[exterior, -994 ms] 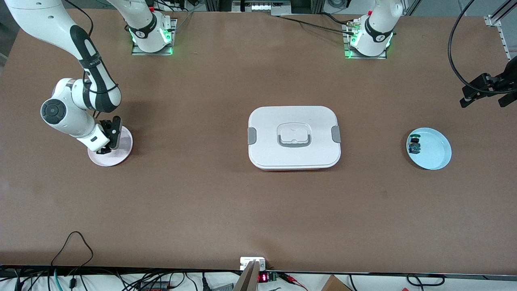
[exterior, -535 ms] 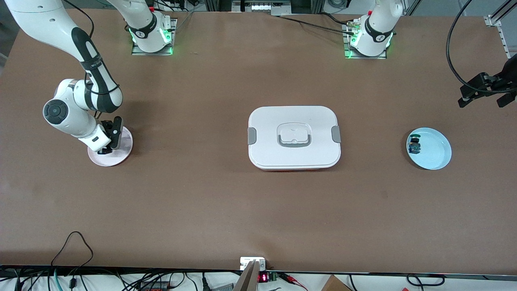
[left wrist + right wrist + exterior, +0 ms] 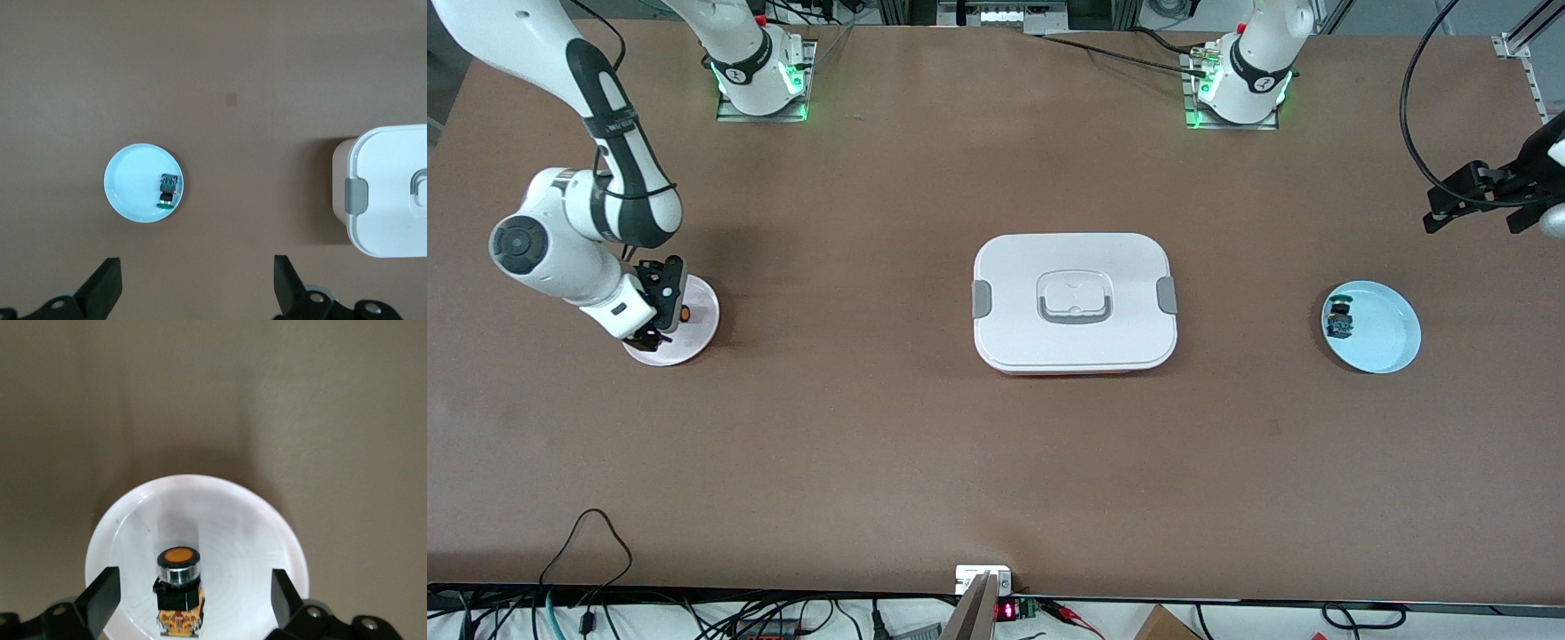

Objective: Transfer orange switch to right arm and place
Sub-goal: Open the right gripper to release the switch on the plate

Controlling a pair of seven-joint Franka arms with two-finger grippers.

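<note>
Both arms have glossy white shells. The right arm (image 3: 583, 253) carries dark grey joint covers, a round dark grey cap at one joint and a thin black cable along its forearm. Each round base sits on a metal plate, wears a black band with a white mark, and glows green. The right gripper (image 3: 656, 311) is slim and black. The left gripper (image 3: 1485, 194) is black, with a thick black cable looping above it.

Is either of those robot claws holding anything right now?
No. The right gripper stands open over the pink plate, with the orange switch lying free on it. The left gripper is open and empty too.
</note>
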